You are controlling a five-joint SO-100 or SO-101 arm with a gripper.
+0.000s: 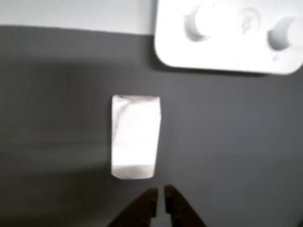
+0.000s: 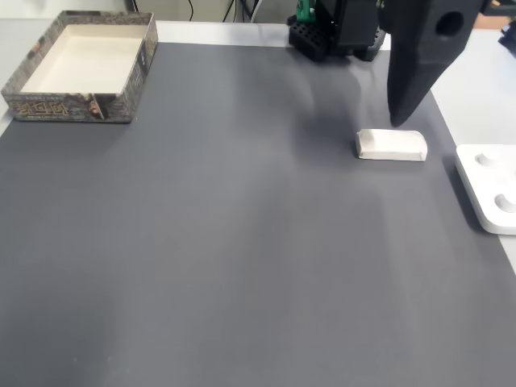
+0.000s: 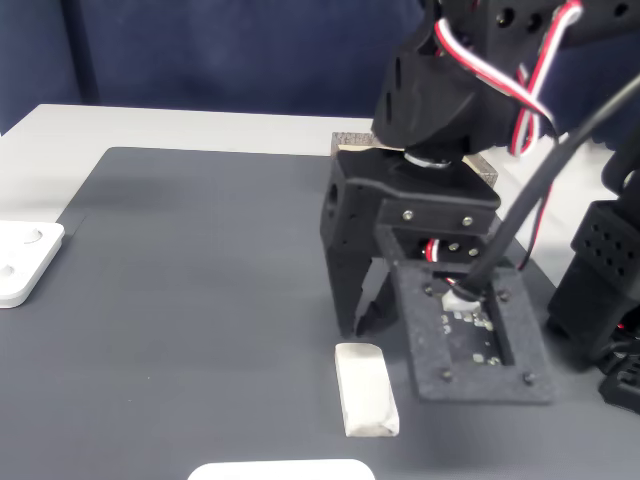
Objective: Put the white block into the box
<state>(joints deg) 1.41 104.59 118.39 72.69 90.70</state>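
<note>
The white block (image 2: 392, 145) lies flat on the dark grey mat at the right side of a fixed view, its long side running left to right. The other view shows the white block (image 1: 135, 137) just ahead of my fingertips. My gripper (image 2: 397, 119) points down and hovers just behind the block, above the mat, with its jaws together and nothing between them. The gripper (image 1: 160, 197) shows only a hairline gap between its tips. In a fixed view the gripper (image 3: 368, 322) stands right beyond the block (image 3: 365, 388). The box (image 2: 81, 64) sits at the far left corner, empty, with its cream inside showing.
A flat white panel (image 2: 492, 185) with round buttons lies at the mat's right edge, close to the block, and appears as the panel (image 1: 227, 33) beyond the block in the other view. The arm's black base (image 2: 334, 32) stands at the back. Bare mat stretches between block and box.
</note>
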